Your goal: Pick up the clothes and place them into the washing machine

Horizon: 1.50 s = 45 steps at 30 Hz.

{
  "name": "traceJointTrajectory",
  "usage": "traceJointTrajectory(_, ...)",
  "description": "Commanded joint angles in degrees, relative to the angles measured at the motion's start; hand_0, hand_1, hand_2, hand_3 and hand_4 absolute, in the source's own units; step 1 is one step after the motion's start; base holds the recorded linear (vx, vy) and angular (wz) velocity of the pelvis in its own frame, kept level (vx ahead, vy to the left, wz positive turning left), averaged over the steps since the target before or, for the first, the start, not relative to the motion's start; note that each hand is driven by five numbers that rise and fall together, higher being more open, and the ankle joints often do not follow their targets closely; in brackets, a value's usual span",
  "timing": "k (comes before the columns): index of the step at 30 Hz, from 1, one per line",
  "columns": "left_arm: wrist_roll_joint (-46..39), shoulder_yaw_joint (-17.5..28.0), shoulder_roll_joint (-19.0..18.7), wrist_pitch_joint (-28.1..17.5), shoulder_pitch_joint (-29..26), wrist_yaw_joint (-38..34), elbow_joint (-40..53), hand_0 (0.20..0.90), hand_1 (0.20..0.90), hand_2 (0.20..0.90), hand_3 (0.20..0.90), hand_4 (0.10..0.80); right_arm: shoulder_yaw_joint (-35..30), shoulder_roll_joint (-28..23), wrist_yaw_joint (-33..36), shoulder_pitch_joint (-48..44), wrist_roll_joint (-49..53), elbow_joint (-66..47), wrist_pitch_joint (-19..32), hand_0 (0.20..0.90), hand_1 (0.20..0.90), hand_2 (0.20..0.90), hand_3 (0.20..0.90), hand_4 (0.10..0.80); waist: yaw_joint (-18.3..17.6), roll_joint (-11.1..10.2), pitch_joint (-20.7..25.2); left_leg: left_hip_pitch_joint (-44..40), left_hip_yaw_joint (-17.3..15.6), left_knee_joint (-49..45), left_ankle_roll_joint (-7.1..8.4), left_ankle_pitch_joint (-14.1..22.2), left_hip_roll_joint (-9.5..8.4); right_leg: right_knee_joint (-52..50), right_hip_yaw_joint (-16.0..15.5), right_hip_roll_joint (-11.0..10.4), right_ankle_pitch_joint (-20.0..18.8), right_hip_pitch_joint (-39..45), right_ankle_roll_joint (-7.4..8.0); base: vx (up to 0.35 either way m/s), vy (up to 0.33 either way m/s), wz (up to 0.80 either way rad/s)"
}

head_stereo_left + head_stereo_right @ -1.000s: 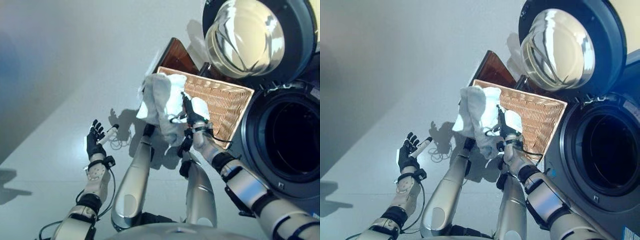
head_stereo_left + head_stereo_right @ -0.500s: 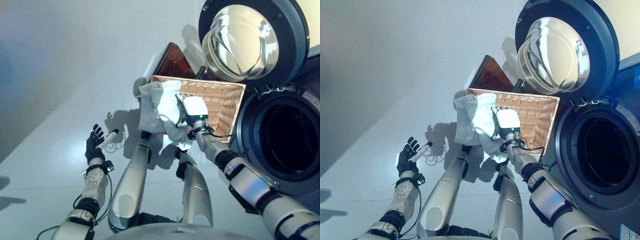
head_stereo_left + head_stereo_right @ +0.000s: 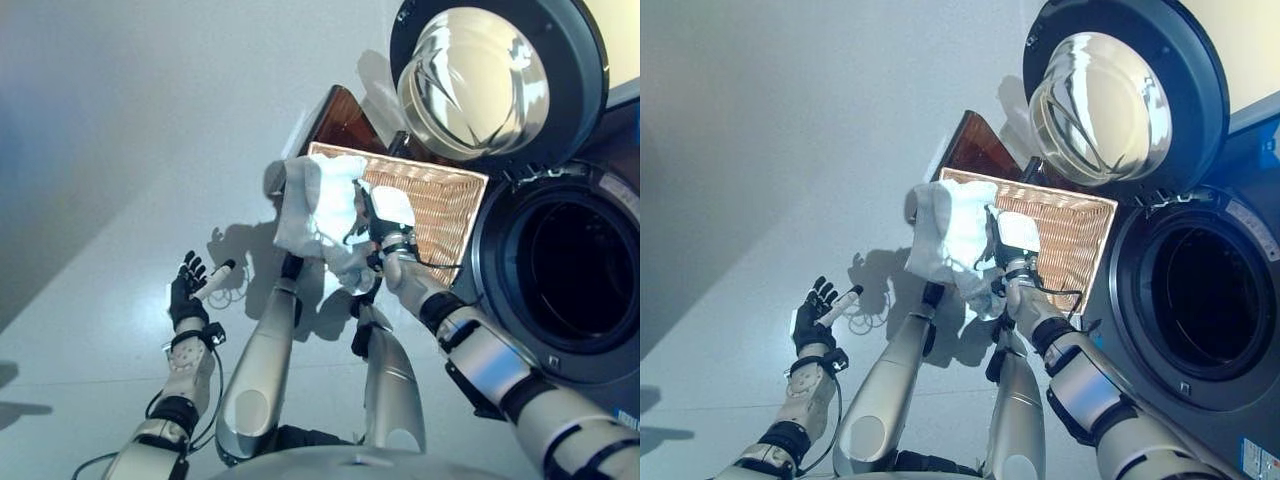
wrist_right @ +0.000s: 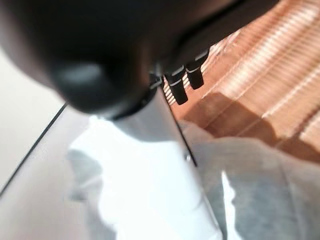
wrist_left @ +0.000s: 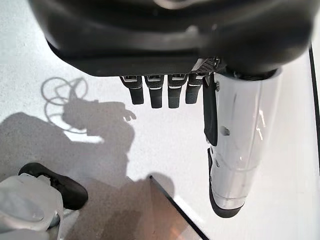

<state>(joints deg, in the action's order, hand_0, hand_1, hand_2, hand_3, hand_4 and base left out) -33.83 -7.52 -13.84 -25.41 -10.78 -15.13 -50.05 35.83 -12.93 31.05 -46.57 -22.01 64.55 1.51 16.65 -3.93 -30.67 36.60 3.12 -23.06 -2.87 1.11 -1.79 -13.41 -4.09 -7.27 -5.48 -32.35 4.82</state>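
In the head views I see my right hand [image 3: 385,222] at centre frame, raised over the near left corner of the wicker basket [image 3: 445,205]. Its fingers are open beside a white cloth [image 3: 315,205]; the cloth bunches at the hand and hangs down and to the left of it, over the basket's left rim and partly over the floor [image 3: 120,150]. The lowest fold of the cloth trails just below the wrist. The right wrist view confirms the position: white fabric lies beside the hand, with the woven basket surface directly past the fingers [image 4: 181,85].

The washing machine [image 3: 1185,300] occupies the right side of the frame. Its round door [image 3: 495,85] stands swung open at upper right, with the glass bowl facing the camera. The drum opening [image 3: 575,270] is dark and sits to the right of the basket, well apart from the cloth. The basket rests between the door and the drum opening, touching or just beside the machine front; I cannot tell which.

A dark brown panel [image 3: 345,120] lies on the floor at the basket's far left edge, partly under it.

My left hand [image 3: 190,290] shows at lower left of the frame, held above the bare floor and well apart from the cloth. Its fingers [image 5: 150,92] are released and straight, holding nothing, as the left wrist view shows.
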Motion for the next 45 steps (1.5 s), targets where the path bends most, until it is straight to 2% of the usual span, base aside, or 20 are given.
traceJointTrajectory(1, -0.6, 2.3, -1.2, -3.1, 2.8, -1.7, 1.4, 0.9, 0.9, 0.9, 0.9, 0.8, -2.3, -0.1, 1.1, -5.6, 8.4, -3.0, 5.2, 0.9, 0.9, 0.9, 0.9, 0.8, 1.5, 3.4, 0.9, -1.4, -1.8, 10.6, 1.26, -6.2, -1.55, -10.0, -1.4, 1.7, 6.1, -0.2, -2.67, 0.0, 0.0, 0.0)
traceJointTrajectory(7, -0.8, 2.7, -1.5, -2.8, 2.9, -1.7, 1.1, 0.9, 0.9, 0.9, 0.9, 0.8, -5.1, 1.0, 1.2, -5.8, 16.4, -2.9, 7.8, 0.9, 0.9, 0.9, 0.9, 0.8, 1.5, 3.3, 0.9, -1.7, -2.0, 10.5, 1.18, -6.1, -1.49, -10.2, -1.3, 1.8, 6.0, -0.2, -2.68, 0.0, 0.0, 0.0)
traceJointTrajectory(10, -0.8, 3.1, -1.6, -2.6, 3.1, -1.8, 1.4, 0.9, 0.9, 0.9, 0.9, 0.8, -8.8, 1.2, 0.0, -4.4, 26.1, -3.8, 10.6, 0.9, 0.9, 0.9, 0.9, 0.8, 1.4, 3.0, 0.9, -2.2, -2.3, 10.2, 1.1, -5.8, -1.23, -10.4, -1.1, 1.8, 6.1, 0.2, -2.69, 0.0, 0.0, 0.0)
traceJointTrajectory(11, -0.8, 3.1, -1.6, -2.6, 3.1, -1.8, 1.4, 0.9, 0.9, 0.9, 0.9, 0.8, -8.8, 1.2, 0.0, -4.4, 26.1, -3.8, 10.6, 0.9, 0.9, 0.9, 0.9, 0.8, 1.4, 3.0, 0.9, -2.2, -2.3, 10.2, 1.1, -5.8, -1.23, -10.4, -1.1, 1.8, 6.1, 0.2, -2.69, 0.0, 0.0, 0.0)
traceJointTrajectory(12, -0.7, 3.3, -1.9, -2.4, 3.3, -1.7, 1.6, 0.9, 0.9, 0.9, 0.9, 0.8, -11.0, 0.8, -0.5, -4.1, 31.8, -4.2, 12.1, 0.9, 0.9, 0.9, 0.9, 0.8, 1.3, 2.9, 0.9, -2.7, -2.5, 10.2, 1.1, -5.7, -1.15, -10.4, -1.0, 1.8, 6.2, 0.7, -2.68, 0.0, 0.0, 0.0)
traceJointTrajectory(13, -0.7, 3.3, -1.9, -2.4, 3.3, -1.7, 1.6, 0.9, 0.9, 0.9, 0.9, 0.8, -11.0, 0.8, -0.5, -4.1, 31.8, -4.2, 12.1, 0.9, 0.9, 0.9, 0.9, 0.8, 1.3, 2.9, 0.9, -2.7, -2.5, 10.2, 1.09, -5.7, -1.14, -10.4, -1.0, 1.8, 6.2, 0.7, -2.68, 0.023, 0.0, -0.04)
traceJointTrajectory(14, -1.3, 3.8, -2.1, -2.0, 3.4, -1.3, 0.7, 0.9, 0.9, 0.9, 0.9, 0.8, -12.6, 0.6, -1.6, -3.3, 36.8, -5.0, 13.2, 0.9, 0.9, 0.9, 0.9, 0.8, 1.2, 2.7, 0.9, -3.4, -2.8, 10.2, 1.04, -5.5, -1.1, -10.6, -0.9, 1.7, 6.3, 1.2, -2.63, 0.02, 0.002, -0.05)
traceJointTrajectory(22, -1.5, 4.9, -2.5, -1.4, 3.7, -0.1, -1.8, 0.9, 0.9, 0.9, 0.9, 0.8, -14.9, -0.7, -2.8, -1.2, 40.9, -7.5, 14.4, 0.9, 0.9, 0.9, 0.9, 0.8, 1.1, 2.5, 1.4, -5.7, -3.4, 10.4, 1.01, -5.0, -1.04, -10.6, -0.4, 1.7, 6.6, 3.2, -2.5, 0.027, 0.0, -0.11)
traceJointTrajectory(29, -1.3, 6.1, -2.5, -1.1, 4.0, 0.7, -5.8, 0.9, 0.9, 0.9, 0.9, 0.8, -17.6, -4.2, -2.2, 3.5, 37.2, -13.2, 13.5, 0.9, 0.9, 0.9, 0.9, 0.8, 0.3, 1.9, 4.3, -7.7, -3.5, 11.3, 0.97, -4.7, -1.24, -10.2, -0.3, 1.6, 7.1, 5.0, -2.33, 0.047, -0.008, 0.0)
traceJointTrajectory(36, -0.9, 6.6, -2.2, -1.0, 4.5, 1.2, -7.3, 0.9, 0.9, 0.9, 0.9, 0.8, -17.3, -5.4, -3.2, 8.0, 30.8, -18.9, 12.3, 0.9, 0.9, 0.9, 0.9, 0.8, -0.5, 1.2, 5.9, -9.2, -3.8, 12.1, 0.95, -4.7, -1.27, -9.8, 0.0, 1.7, 7.1, 6.1, -2.08, 0.044, -0.008, 0.01)
traceJointTrajectory(40, 2.1, 6.6, -2.2, -0.3, 5.2, 1.3, -10.6, 0.9, 0.9, 0.9, 0.9, 0.8, -14.8, -8.0, -4.1, 12.7, 17.1, -26.6, 9.9, 0.9, 0.9, 0.9, 0.9, 0.8, -1.0, 0.4, 7.7, -11.6, -3.9, 13.2, 0.92, -4.7, -1.13, -9.0, 0.2, 1.8, 7.2, 8.2, -1.63, 0.064, -0.011, -0.05)
traceJointTrajectory(41, 2.1, 6.6, -2.2, -0.3, 5.2, 1.3, -10.6, 0.9, 0.9, 0.9, 0.9, 0.8, -14.8, -8.0, -4.1, 12.7, 17.1, -26.6, 9.9, 0.9, 0.9, 0.9, 0.9, 0.8, -1.0, 0.4, 7.9, -11.4, -3.8, 13.3, 0.93, -4.8, -1.08, -8.9, 0.1, 1.9, 7.0, 8.1, -1.64, 0.055, -0.007, -0.12)
traceJointTrajectory(44, 7.3, 5.8, -2.9, 0.8, 5.1, 0.3, -14.4, 0.9, 0.9, 0.9, 0.9, 0.8, -9.7, -12.0, -5.7, 12.8, 1.9, -30.4, 8.2, 0.9, 0.9, 0.9, 0.9, 0.8, -1.3, -0.2, 8.8, -13.7, -3.8, 14.4, 1.03, -4.8, -1.02, -8.3, 0.3, 2.0, 7.3, 10.0, -1.22, 0.064, -0.006, -0.1)
traceJointTrajectory(45, 7.3, 5.8, -2.9, 0.8, 5.1, 0.3, -14.4, 0.9, 0.9, 0.9, 0.9, 0.8, -9.7, -12.0, -5.7, 12.7, 1.9, -30.5, 8.2, 0.9, 0.9, 0.9, 0.9, 0.8, -1.3, -0.2, 8.9, -13.6, -3.8, 14.5, 1.04, -4.9, -0.96, -8.1, 0.3, 2.0, 7.1, 9.9, -1.24, 0.049, 0.005, -0.03)
